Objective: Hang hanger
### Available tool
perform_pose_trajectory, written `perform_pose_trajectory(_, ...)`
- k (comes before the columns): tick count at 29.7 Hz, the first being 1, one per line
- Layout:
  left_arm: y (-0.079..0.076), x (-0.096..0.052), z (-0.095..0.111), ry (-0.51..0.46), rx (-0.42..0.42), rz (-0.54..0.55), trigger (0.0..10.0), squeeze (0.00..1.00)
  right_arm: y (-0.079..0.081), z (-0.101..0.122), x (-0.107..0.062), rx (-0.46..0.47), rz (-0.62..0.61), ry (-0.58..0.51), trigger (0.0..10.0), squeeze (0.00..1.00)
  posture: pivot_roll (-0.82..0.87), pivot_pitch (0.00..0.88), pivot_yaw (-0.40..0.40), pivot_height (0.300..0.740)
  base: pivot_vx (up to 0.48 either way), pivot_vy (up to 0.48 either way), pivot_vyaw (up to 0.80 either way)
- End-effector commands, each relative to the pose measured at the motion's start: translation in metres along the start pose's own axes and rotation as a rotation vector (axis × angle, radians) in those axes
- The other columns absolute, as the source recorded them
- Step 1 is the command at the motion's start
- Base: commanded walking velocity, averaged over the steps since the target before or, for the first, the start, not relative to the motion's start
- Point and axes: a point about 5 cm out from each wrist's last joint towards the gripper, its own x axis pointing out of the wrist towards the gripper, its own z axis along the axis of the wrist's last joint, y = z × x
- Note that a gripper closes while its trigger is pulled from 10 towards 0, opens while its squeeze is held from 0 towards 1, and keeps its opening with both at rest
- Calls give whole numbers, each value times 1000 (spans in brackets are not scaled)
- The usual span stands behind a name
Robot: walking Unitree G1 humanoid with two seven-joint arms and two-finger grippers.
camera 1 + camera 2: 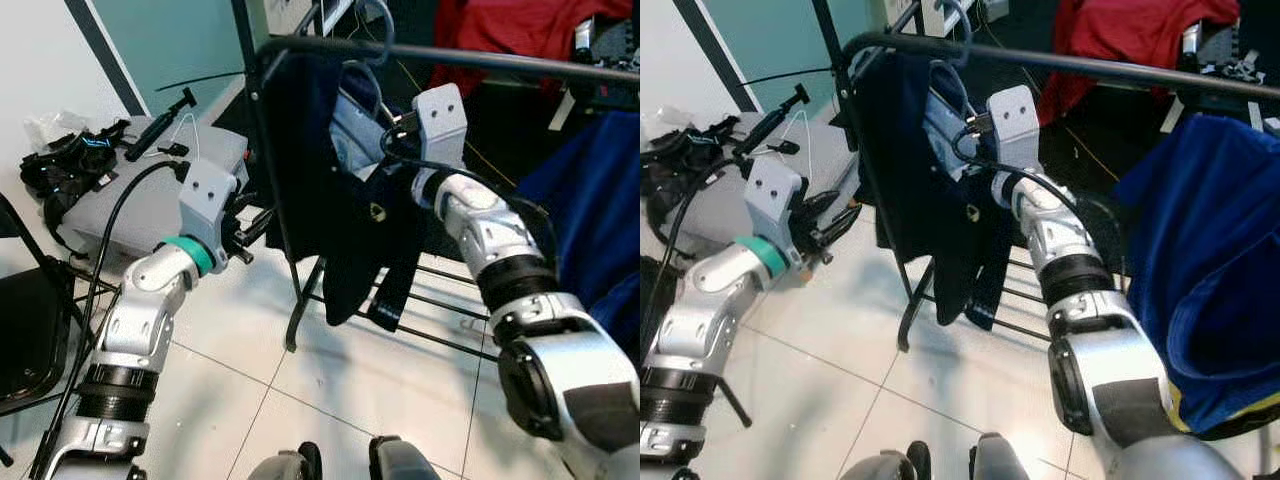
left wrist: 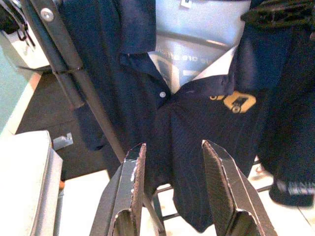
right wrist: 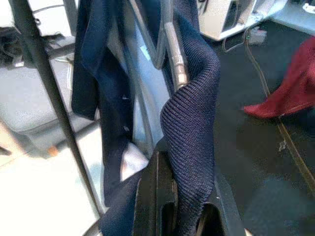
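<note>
Beside the rack post (image 1: 268, 190), the spread left claw (image 2: 174, 191) faces the navy shirt (image 1: 345, 215), which the right claw (image 3: 182, 206) pinches.

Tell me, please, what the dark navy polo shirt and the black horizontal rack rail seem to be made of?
Dark navy polo shirt: soft knit fabric, probably cotton pique, matte; the ribbed weave shows in the right wrist view. Black horizontal rack rail: likely painted metal tube, smooth with a slight sheen.

Black rack rail (image 1: 480, 58) carries hanger (image 1: 372, 60) with navy shirt (image 1: 330, 190).
</note>
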Motion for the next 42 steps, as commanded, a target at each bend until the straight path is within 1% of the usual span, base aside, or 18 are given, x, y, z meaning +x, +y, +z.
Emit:
perform_pose_trajectory(1, 3, -4, -4, 20, -3, 14, 10000, 0, 2, 29, 5, -90, 22, -94, 10000, 0, -85, 85, 123, 740, 0, 0, 0)
perform_pose_trajectory(2, 2, -5, -4, 22, -5, 15, 10000, 0, 2, 26, 5, -256, 56, -62, 10000, 0, -86, 89, 123, 740, 0, 0, 0)
perform_pose_trajectory(3, 2, -5, -4, 22, -5, 15, 10000, 0, 2, 26, 5, -256, 56, -62, 10000, 0, -86, 89, 123, 740, 0, 0, 0)
perform_pose_trajectory(4, 2, -5, -5, 23, -5, 15, 10000, 0, 1, 16, 3, -377, 100, -4, 10000, 0, -90, 91, 125, 740, 0, 0, 0)
perform_pose_trajectory(5, 2, -5, -5, 23, -5, 15, 10000, 0, 1, 16, 3, -377, 100, -4, 10000, 0, -90, 91, 125, 740, 0, 0, 0)
perform_pose_trajectory(6, 2, -5, -5, 23, -6, 14, 10000, 0, -2, 3, 0, -474, 131, 73, 10000, 0, -94, 91, 128, 740, 0, 0, 0)
perform_pose_trajectory(7, 2, -5, -5, 23, -6, 14, 10000, 0, -2, 3, 0, -474, 131, 73, 10000, 0, -94, 91, 128, 740, 0, 0, 0)
perform_pose_trajectory(9, 2, -2, -3, 21, -6, 11, 10000, 0, -18, -12, -6, -681, 131, 161, 10000, 0, -94, 86, 133, 740, 0, 0, 0)
perform_pose_trajectory(10, 2, -2, -3, 21, -6, 11, 10000, 0, -18, -12, -6, -681, 131, 161, 10000, 0, -94, 86, 133, 740, 0, 0, 0)
perform_pose_trajectory(12, 1, -1, -2, 19, -6, 8, 10000, 0, -32, -11, -9, -784, 103, 179, 10000, 0, -94, 82, 131, 740, 0, 0, 0)
perform_pose_trajectory(19, 1, -1, -2, 17, -7, 11, 10000, 0, -50, 1, -10, -703, 27, 169, 10000, 0, -94, 72, 129, 740, 0, 0, 0)
perform_pose_trajectory(26, -1, 0, -1, 13, -10, 12, 10000, 0, -59, 26, -6, -588, -133, 67, 10000, 0, -83, 61, 125, 740, 0, 0, 0)
perform_pose_trajectory(27, -1, 0, -1, 9, -11, 13, 10000, 0, -53, 34, -3, -475, -115, 2, 10000, 0, -75, 57, 120, 740, 0, 0, 0)
perform_pose_trajectory(28, -1, 0, -1, 9, -11, 13, 10000, 0, -53, 34, -3, -475, -115, 2, 10000, 0, -75, 57, 120, 740, 0, 0, 0)
perform_pose_trajectory(30, -1, 0, 0, 5, -12, 19, 10000, 0, -32, 38, 4, -345, 9, -59, 10000, 0, -66, 59, 116, 740, 0, 0, 0)
perform_pose_trajectory(32, 0, -2, 1, 4, -10, 26, 10000, 0, -9, 32, 9, -392, 143, -38, 10000, 0, -61, 60, 109, 740, 0, 0, 0)
perform_pose_trajectory(36, 2, -4, 1, 3, -10, 38, 10000, 0, 17, 13, 11, -502, 310, 56, 10000, 0, -54, 61, 97, 740, 0, 0, 0)
perform_pose_trajectory(42, 1, -4, 1, 2, -12, 43, 10000, 0, 27, 2, 10, -532, 375, 97, 10000, 0, -51, 62, 91, 740, 0, 0, 0)
